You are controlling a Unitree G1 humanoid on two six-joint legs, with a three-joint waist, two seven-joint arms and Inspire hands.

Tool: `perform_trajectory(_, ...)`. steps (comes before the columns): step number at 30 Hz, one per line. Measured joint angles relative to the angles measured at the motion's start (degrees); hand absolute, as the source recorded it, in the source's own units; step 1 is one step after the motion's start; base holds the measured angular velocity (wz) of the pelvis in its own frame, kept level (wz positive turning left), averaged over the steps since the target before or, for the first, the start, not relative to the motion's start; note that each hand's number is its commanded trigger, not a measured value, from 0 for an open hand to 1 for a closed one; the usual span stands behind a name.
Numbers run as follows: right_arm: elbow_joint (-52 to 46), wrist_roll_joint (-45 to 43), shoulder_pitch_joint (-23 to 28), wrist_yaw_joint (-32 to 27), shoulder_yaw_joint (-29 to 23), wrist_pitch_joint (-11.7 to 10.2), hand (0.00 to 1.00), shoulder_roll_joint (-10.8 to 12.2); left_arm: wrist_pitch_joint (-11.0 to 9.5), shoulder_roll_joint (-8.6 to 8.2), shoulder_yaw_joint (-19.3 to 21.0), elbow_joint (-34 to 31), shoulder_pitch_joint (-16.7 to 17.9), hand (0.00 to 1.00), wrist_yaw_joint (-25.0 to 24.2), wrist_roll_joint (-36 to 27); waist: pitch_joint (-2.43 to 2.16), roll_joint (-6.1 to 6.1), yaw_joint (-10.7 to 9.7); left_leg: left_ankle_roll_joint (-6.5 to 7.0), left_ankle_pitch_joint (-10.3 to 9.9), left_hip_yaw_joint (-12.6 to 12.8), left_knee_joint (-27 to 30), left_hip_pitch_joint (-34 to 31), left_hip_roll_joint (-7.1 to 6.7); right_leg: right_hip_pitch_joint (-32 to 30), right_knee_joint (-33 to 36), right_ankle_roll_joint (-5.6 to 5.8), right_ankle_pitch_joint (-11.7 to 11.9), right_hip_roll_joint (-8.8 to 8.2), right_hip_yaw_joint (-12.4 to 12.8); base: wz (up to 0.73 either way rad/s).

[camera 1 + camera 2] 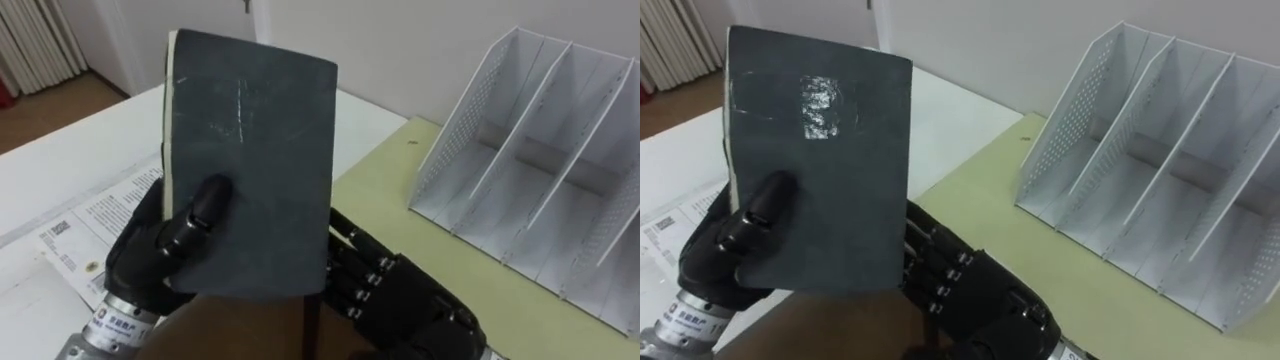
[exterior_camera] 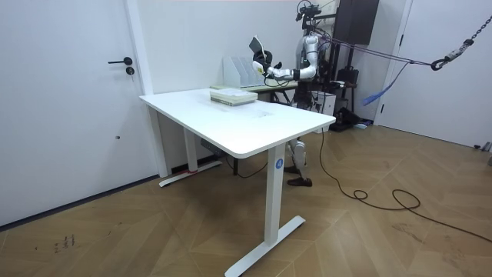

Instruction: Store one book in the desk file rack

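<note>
A dark grey book is held upright in front of me, cover facing me. My left hand is shut on it from the lower left, thumb pressed on the cover. My right hand sits low at the book's lower right edge, back of the hand toward me, reaching behind the book. The white desk file rack stands to the right with its slots open and nothing in them. In the room view the book is raised above the rack, at the far end of the table.
The rack rests on a pale green surface that adjoins the white desk. Printed paper sheets lie on the desk at the left. A flat stack lies on the white table in the room view.
</note>
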Motion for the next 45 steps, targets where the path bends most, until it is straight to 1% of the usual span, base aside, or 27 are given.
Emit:
perform_trajectory(4, 0.0, -0.1, -0.5, 0.0, -0.9, 0.9, 0.0, -0.4, 0.1, -0.14, 0.0, 0.2, 0.0, 1.0, 0.0, 0.1, 0.31, 0.5, -0.1, 0.0, 0.0, -0.1, -0.1, 0.6, -0.01, 0.7, 0.0, 0.0, 0.0, -0.01, 0.0, 0.0)
perform_trajectory(8, 0.0, -0.8, -0.5, -0.1, -3.9, 1.0, 0.0, -0.6, 0.4, -0.13, 0.2, 0.3, 0.1, 1.0, -0.1, 0.3, 0.34, 0.56, 0.0, 0.0, 0.0, -0.1, 0.0, 0.7, -0.03, 0.7, 0.0, -0.01, 0.0, 0.01, 0.0, 0.0)
perform_trajectory(11, 0.0, -1.3, -0.5, 0.0, -5.6, 1.0, 0.0, -0.9, 0.5, -0.1, 0.6, 0.3, 0.1, 1.0, -1.0, 0.3, 0.32, 0.55, -0.1, 0.0, 0.0, -0.1, 0.0, 0.9, -0.02, 0.8, 0.0, -0.05, 0.0, 0.01, 0.0, 0.0)
perform_trajectory(14, 0.0, -4.3, -0.5, 0.1, -7.0, 1.1, 0.0, -1.2, 0.6, 0.15, 0.7, 0.3, 0.1, 1.0, -2.5, 0.6, 0.25, 0.38, -0.1, 0.0, 0.0, -0.1, -0.1, 1.3, -0.02, 1.2, 0.1, -0.14, -0.1, 0.02, 0.0, 0.0)
perform_trajectory(18, 0.0, -4.9, -0.5, 0.0, -7.5, 1.5, 0.0, -1.3, 2.5, 0.5, 0.9, 0.3, 0.1, 1.0, -4.9, 1.4, -0.03, -0.17, -0.2, 0.0, 0.0, -0.1, 0.0, 1.4, 0.0, 1.3, 0.0, -0.15, -0.1, 0.01, 0.0, 0.0)
perform_trajectory(20, 0.0, -4.7, -0.5, -0.1, -7.5, 1.5, 0.0, -1.3, 3.0, 0.58, 0.9, 0.3, 0.1, 1.0, -5.5, 1.4, -0.13, -0.45, -0.2, -0.01, 0.0, -0.1, 0.0, 1.4, 0.0, 1.4, 0.0, -0.15, -0.1, 0.0, 0.0, 0.0)
perform_trajectory(23, 0.0, -4.6, -0.5, -0.1, -7.5, 1.5, 0.0, -1.4, 3.0, 0.71, 0.9, 0.3, 0.1, 1.0, -6.4, 1.4, -0.09, -0.7, -0.3, 0.0, 0.0, -0.1, 0.1, 1.5, 0.0, 1.4, -0.1, -0.15, -0.1, -0.04, -0.1, 0.0)
perform_trajectory(26, 0.0, -3.9, -0.6, -0.1, -7.4, 2.3, 0.0, -1.7, 3.9, 1.02, 0.4, 0.5, 0.1, 1.0, -6.8, 1.3, -0.05, -0.64, -0.6, 0.0, 0.0, -0.1, 0.0, 1.4, -0.02, 1.4, -0.3, -0.13, -0.1, -0.06, -0.1, 0.0)
perform_trajectory(27, 0.0, -3.9, -0.7, -0.1, -7.4, 2.7, 0.0, -1.9, 4.1, 1.27, -0.3, 0.6, 0.1, 1.0, -7.0, 1.4, 0.0, -0.57, -0.6, 0.0, 0.0, -0.1, 0.0, 1.3, -0.02, 1.4, -0.1, -0.15, -0.1, -0.06, -0.1, 0.0)
perform_trajectory(29, 0.0, -3.9, -1.3, -0.1, -7.2, 2.8, 0.0, -2.3, 4.5, 1.67, -1.6, 1.0, 0.1, 1.0, -7.8, 1.4, 0.14, -0.33, -0.8, 0.0, 0.0, -0.1, 0.0, 1.2, -0.02, 1.4, -0.1, -0.17, -0.2, -0.07, -0.1, 0.0)
perform_trajectory(31, 0.0, -3.9, -2.1, 0.0, -6.8, 2.9, 0.0, -3.1, 5.1, 2.29, -3.1, 1.9, 0.1, 1.0, -8.3, 1.4, 0.18, -0.17, -1.3, 0.0, 0.0, -0.1, 0.0, 1.0, 0.0, 1.2, 0.0, -0.23, -0.2, -0.06, -0.1, 0.0)
perform_trajectory(34, 0.0, -4.0, -2.3, 0.1, -6.8, 3.5, 0.0, -3.1, 6.1, 3.25, -3.7, 2.1, 0.1, 1.0, -8.8, 1.4, 0.18, -0.12, -1.8, -0.02, 0.0, -0.1, 0.0, 0.9, 0.06, 1.2, 0.1, -0.31, -0.2, 0.0, -0.1, 0.0)
perform_trajectory(39, 0.0, -4.0, -2.3, 0.6, -6.8, 3.8, 0.0, -3.1, 6.3, 3.37, -4.2, 2.1, 0.1, 1.0, -10.0, 1.4, 0.17, -0.09, -1.9, -0.02, 0.0, 0.0, 0.1, 0.5, 0.05, 0.8, 0.1, -0.28, -0.2, -0.01, -0.1, 0.0)
perform_trajectory(41, 0.0, -3.9, -2.3, 0.6, -6.7, 3.8, 0.0, -3.1, 6.4, 3.79, -5.0, 2.1, 0.1, 1.0, -10.0, 1.4, 0.16, -0.1, -1.9, -0.02, 0.0, 0.1, 0.1, 0.5, 0.04, 0.9, 0.0, -0.26, -0.3, -0.02, -0.1, 0.0)
perform_trajectory(45, 0.0, -4.0, -2.3, 0.6, -5.7, 3.9, 0.0, -3.5, 6.8, 5.5, -7.0, 2.2, 0.1, 1.0, -10.0, 1.5, 0.13, -0.05, -1.9, -0.02, 0.0, 0.3, 0.1, 0.6, 0.05, 0.9, -0.1, -0.25, -0.3, -0.01, -0.1, 0.0)
